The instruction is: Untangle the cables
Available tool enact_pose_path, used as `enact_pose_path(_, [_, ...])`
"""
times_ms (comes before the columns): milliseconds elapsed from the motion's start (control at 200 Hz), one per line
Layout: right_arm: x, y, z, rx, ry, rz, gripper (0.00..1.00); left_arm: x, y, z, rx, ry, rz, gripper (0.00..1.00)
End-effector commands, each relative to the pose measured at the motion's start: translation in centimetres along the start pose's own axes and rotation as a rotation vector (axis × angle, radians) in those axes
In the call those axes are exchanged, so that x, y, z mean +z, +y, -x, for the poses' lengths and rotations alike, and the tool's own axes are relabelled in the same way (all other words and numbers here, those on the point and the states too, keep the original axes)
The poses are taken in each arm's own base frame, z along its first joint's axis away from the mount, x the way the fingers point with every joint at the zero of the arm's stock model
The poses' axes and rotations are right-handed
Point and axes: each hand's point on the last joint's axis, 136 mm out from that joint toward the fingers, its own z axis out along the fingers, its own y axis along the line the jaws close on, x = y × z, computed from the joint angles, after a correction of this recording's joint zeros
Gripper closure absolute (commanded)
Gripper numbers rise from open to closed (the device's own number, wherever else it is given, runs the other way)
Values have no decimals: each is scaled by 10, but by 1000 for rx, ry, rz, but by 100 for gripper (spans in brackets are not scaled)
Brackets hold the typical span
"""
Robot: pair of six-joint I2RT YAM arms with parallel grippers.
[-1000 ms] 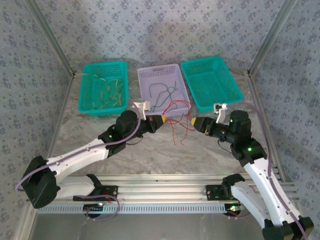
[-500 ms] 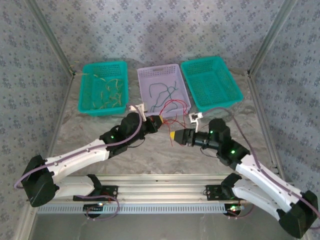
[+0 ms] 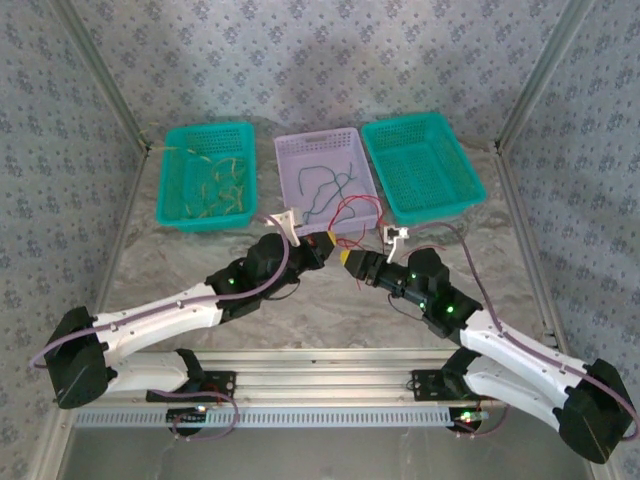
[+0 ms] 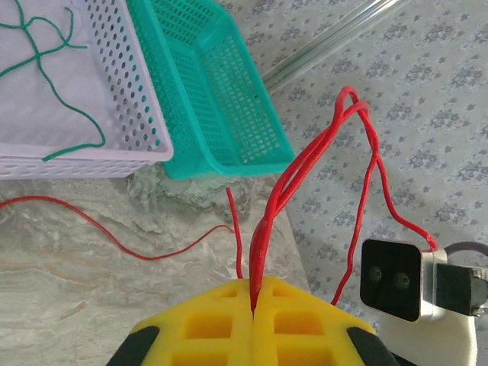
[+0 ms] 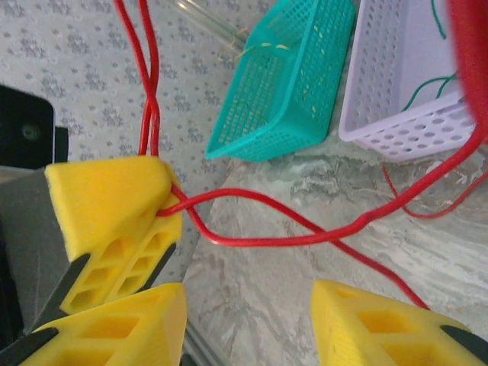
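Several red cables (image 4: 261, 236) clamped in left claw (image 4: 254, 293), looping up just ahead of it, tails trailing onto counter (image 3: 320, 320). Right claw (image 5: 248, 320) jaws apart, one strand crossing just ahead of its gap, ungripped. Step: second grasp. Next: close on a single strand, draw apart gently.

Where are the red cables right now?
The red cables are pinched in the left gripper, mid-table just in front of the purple basket in the top view, with the open right gripper beside them.

Lilac basket (image 3: 316, 133) between two teal baskets (image 3: 208, 127) (image 3: 402, 119)
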Motion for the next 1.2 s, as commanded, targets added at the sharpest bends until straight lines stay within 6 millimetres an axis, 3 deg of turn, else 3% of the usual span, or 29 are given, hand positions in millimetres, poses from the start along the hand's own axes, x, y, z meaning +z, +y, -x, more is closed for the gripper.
enact_pose_path(0, [-4,11,19,-6,-95,29,56,-3,-10,6,-43,-40,-43,100])
enact_pose_path(250, [-9,5,26,-1,-160,16,54,-5,-14,4,-48,-43,-70,100])
enact_pose_path(445, [1,5,16,19,-102,26,50,-9,-16,8,-56,-64,-85,100])
enact_pose_path(575, [1,-5,18,41,-132,0,52,-11,-20,8,-59,-64,-103,100])
enact_pose_path(750, [1,-1,22,51,-141,11,52,-17,-19,13,-53,-88,-101,100])
enact_pose_path(899, [0,-10,24,63,-169,-10,54,-18,-23,12,-50,-79,-116,100])
enact_pose_path(1194, [5,1,41,60,-235,26,55,-14,-26,3,-74,-57,-149,100])
